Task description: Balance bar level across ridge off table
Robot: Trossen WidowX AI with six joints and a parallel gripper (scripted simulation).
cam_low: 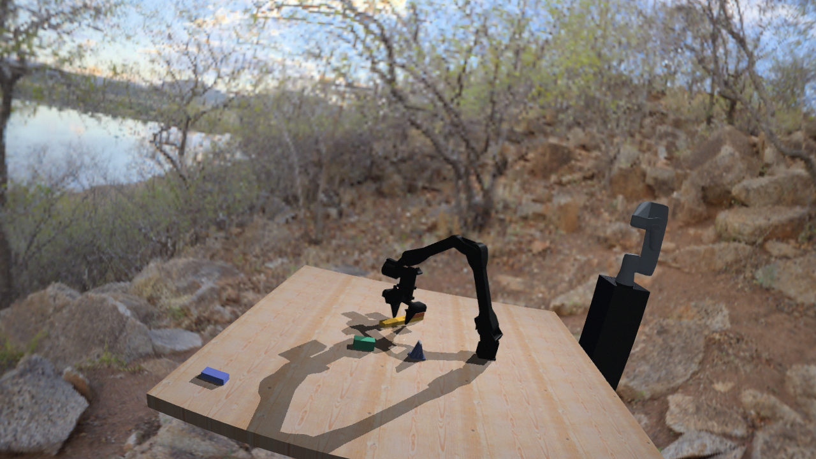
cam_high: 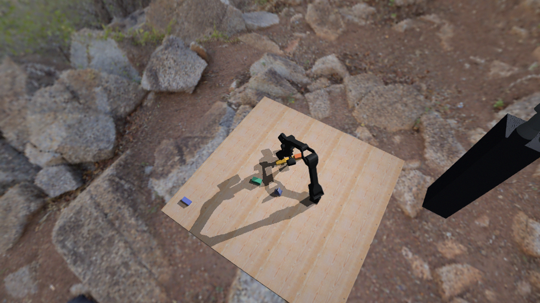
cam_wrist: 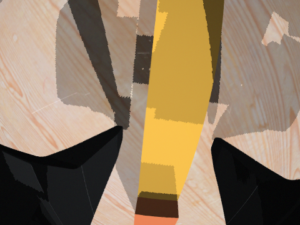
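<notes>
No readable text, label, brand, number or sign shows in the top, exterior or wrist view; the faint pale marks seen close up in the wrist view are too small to make out as lettering.
</notes>
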